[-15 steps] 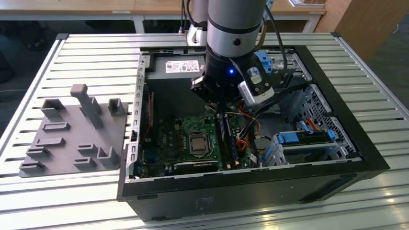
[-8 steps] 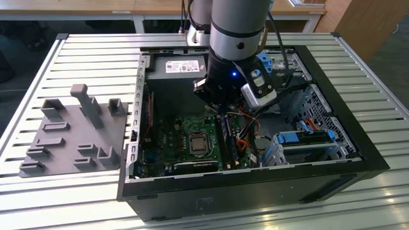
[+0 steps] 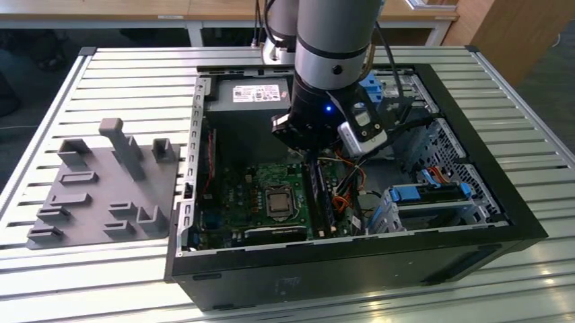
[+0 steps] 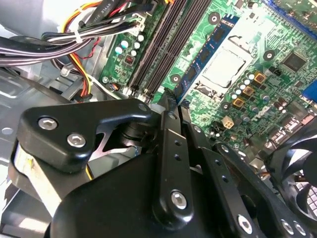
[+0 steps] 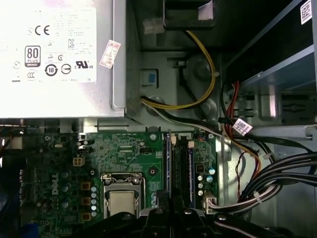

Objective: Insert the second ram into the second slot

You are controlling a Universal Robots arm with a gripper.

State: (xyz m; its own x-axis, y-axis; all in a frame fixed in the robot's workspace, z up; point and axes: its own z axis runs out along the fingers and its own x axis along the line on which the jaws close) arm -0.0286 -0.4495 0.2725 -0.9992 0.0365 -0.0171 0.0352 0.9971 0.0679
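Exterior view, open black computer case on slatted worktop, green motherboard inside, gripper down over it, in the second wrist view pinched nearly closed on the second ram, standing edgewise beside the processor socket, power supply beyond.

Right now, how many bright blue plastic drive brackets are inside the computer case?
2. One blue bracket sits beside the arm; the other blue bracket lies toward the exterior view's right. The arm may hide more.
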